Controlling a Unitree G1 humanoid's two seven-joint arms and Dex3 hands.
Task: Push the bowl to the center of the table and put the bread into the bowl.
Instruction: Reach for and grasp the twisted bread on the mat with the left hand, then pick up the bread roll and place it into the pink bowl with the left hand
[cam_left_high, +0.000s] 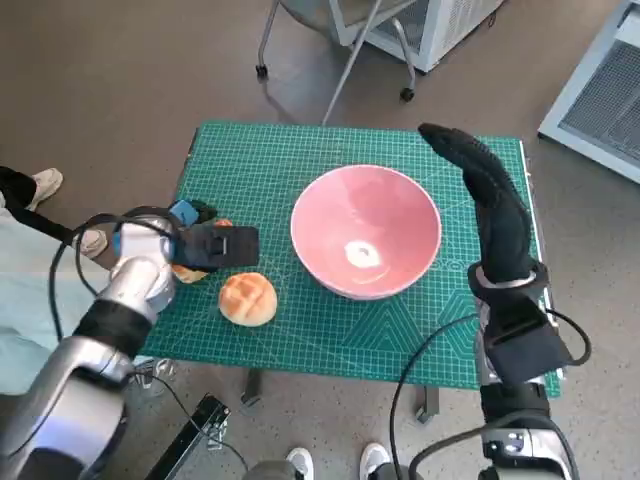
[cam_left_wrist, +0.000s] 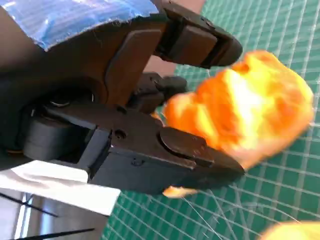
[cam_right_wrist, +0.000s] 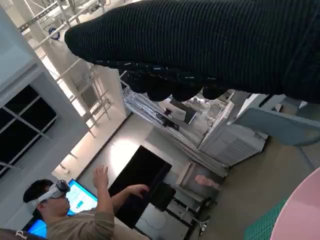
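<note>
Head view shows a green cutting mat (cam_left_high: 300, 330) over the small table, with a big pink bowl (cam_left_high: 366, 230) close to the middle, a bit toward the right. Lots of bare mat in front of the bowl, less behind it, where the mat edge is near. Right hand (cam_left_high: 490, 195) in the black glove, stretched out and raised high beside the bowl's right rim, holding nothing, close to the mat's right edge. Glove and rim do not touch.

Two pieces of bread on the left part of the mat. One round bread roll (cam_left_high: 248, 298) lying free, just left of the bowl, not far from the front edge. Another orange bread piece (cam_left_wrist: 245, 107) under the left hand (cam_left_high: 205, 245), black fingers (cam_left_wrist: 200, 42) open, not gripping it. That hand sits near the mat's left edge, with open mat between it and the bowl.

Right wrist view: a person (cam_right_wrist: 75, 215) with arms up, far off in the room.
</note>
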